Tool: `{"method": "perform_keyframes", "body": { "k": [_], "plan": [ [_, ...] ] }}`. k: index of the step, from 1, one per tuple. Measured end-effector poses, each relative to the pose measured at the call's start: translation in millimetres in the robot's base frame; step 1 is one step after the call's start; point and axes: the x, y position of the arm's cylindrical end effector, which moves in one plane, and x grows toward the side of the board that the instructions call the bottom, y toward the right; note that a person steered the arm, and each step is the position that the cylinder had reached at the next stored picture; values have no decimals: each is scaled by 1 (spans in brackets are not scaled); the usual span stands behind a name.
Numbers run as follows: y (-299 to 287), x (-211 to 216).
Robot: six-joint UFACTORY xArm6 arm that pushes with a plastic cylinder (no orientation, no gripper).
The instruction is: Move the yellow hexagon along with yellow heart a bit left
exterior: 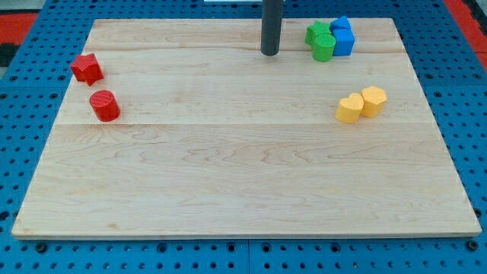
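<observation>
The yellow hexagon (374,100) and the yellow heart (350,109) lie touching at the view's right, the heart to the left and slightly lower. My tip (269,53) rests on the board near the view's top centre, well up and to the left of both yellow blocks, touching no block.
Two green blocks (321,42) and two blue blocks (342,36) cluster at the view's top right, right of my tip. A red star (87,68) and a red cylinder (104,106) sit at the view's left. The wooden board (243,190) lies on a blue pegboard.
</observation>
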Motion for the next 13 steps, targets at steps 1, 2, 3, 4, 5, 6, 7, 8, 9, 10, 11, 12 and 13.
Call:
{"method": "perform_keyframes", "body": {
  "k": [1, 2, 3, 4, 5, 6, 7, 8, 9, 10, 11, 12, 13],
  "plan": [
    [8, 23],
    [38, 34],
    [39, 34],
    [45, 35],
    [52, 38],
    [72, 38],
    [121, 43],
    [156, 56],
    [177, 56],
    [214, 71],
    [212, 96],
    [177, 131],
    [146, 145]
  ]
}}
